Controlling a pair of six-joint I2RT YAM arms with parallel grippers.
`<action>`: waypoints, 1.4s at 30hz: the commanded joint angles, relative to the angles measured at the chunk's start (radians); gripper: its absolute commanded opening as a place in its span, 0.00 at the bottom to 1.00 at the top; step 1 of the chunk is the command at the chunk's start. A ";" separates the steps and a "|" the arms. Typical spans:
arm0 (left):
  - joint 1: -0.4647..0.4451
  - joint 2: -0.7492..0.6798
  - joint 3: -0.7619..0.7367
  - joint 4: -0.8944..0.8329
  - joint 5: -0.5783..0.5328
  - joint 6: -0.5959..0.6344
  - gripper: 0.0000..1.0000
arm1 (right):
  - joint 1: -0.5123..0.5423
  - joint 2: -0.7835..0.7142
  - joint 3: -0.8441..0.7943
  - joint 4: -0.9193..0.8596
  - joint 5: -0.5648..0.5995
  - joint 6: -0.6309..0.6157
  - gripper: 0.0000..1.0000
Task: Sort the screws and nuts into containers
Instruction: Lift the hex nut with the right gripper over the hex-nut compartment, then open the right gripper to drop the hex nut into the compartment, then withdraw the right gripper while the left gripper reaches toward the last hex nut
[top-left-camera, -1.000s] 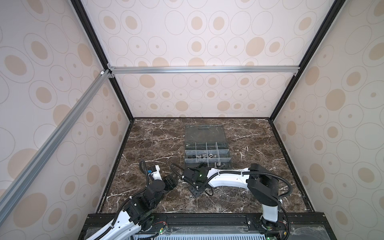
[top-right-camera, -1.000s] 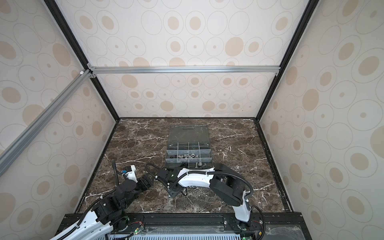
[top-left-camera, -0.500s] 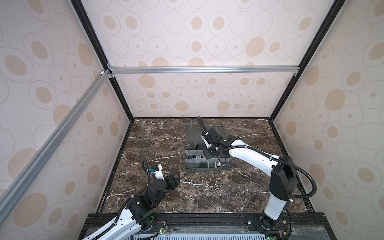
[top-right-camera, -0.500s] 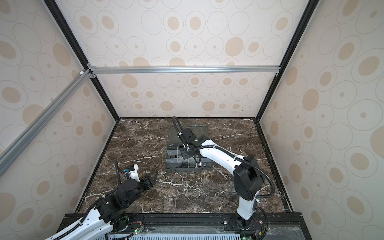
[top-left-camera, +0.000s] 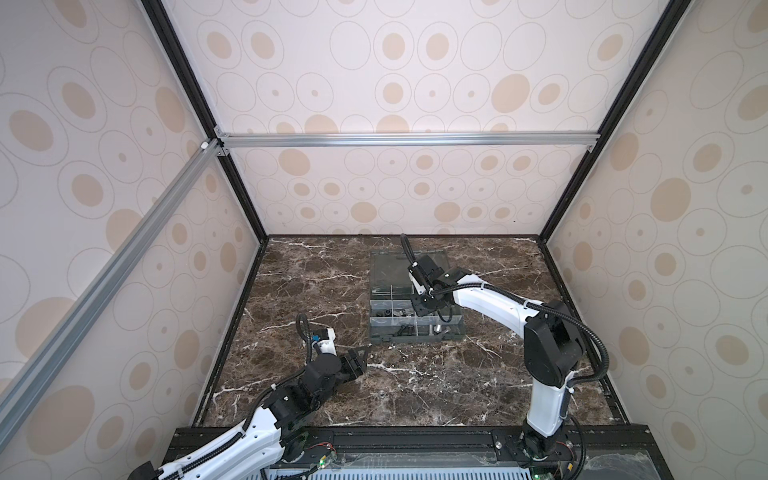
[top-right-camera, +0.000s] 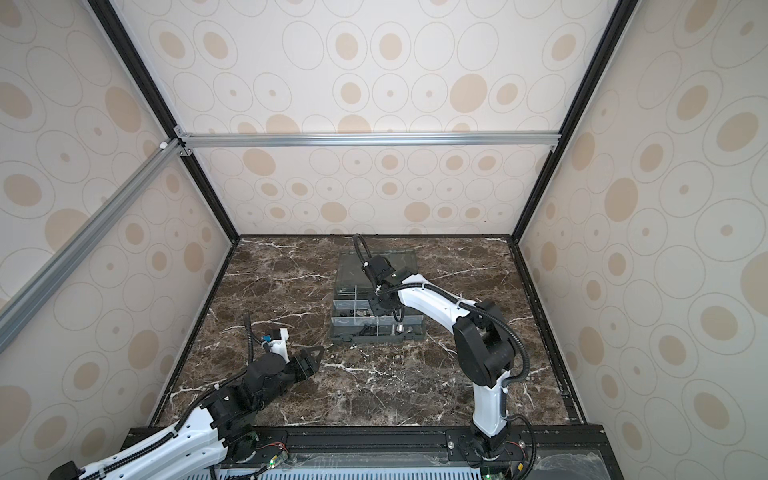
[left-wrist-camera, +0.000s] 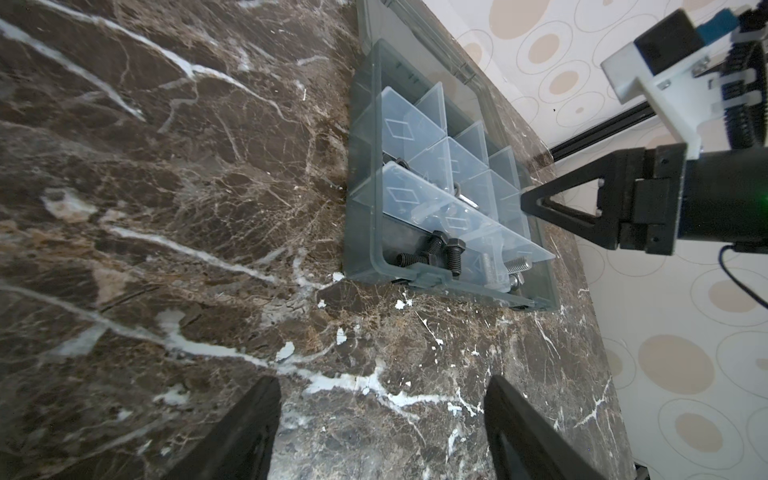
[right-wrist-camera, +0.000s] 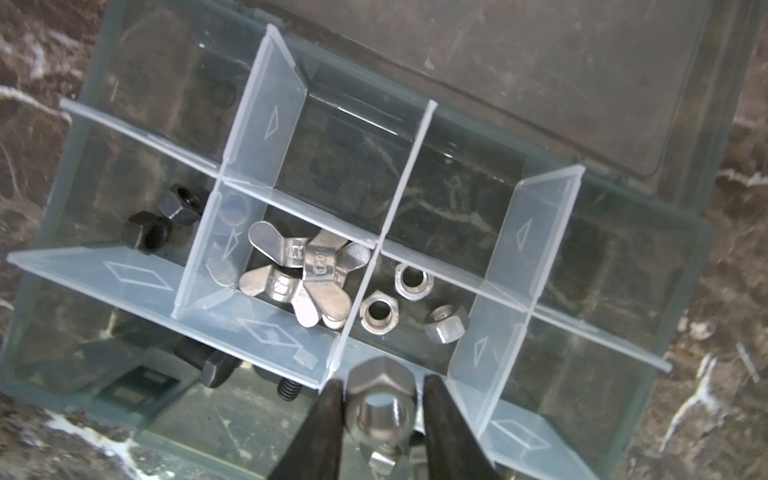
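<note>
The right hand (right-wrist-camera: 382, 382), slightly open around a nut (right-wrist-camera: 380, 409), hangs over a divider (right-wrist-camera: 270, 332), so the nut could bounce among screws (right-wrist-camera: 216, 368); left hand (left-wrist-camera: 380, 382) gapes idle.

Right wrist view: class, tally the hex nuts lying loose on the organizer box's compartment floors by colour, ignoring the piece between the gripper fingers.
Silver metal hex nuts: 3
Black metal hex nuts: 2
Total: 5

You see a dark brown, white-veined marble tabletop (top-left-camera: 415, 386) carrying the grey organizer box (top-left-camera: 415, 337) toward its back middle, clear lid (top-left-camera: 386, 270) lying open flat behind.
</note>
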 joint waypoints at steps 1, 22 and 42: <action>0.005 -0.007 0.029 0.017 -0.001 0.018 0.77 | 0.001 -0.002 0.011 -0.018 0.003 -0.014 0.50; 0.004 0.044 0.048 0.034 0.017 0.038 0.75 | -0.012 -0.324 -0.272 0.104 -0.110 0.032 0.55; -0.017 0.262 0.184 0.002 0.029 0.138 0.69 | -0.020 -0.656 -0.640 0.073 -0.141 0.137 0.55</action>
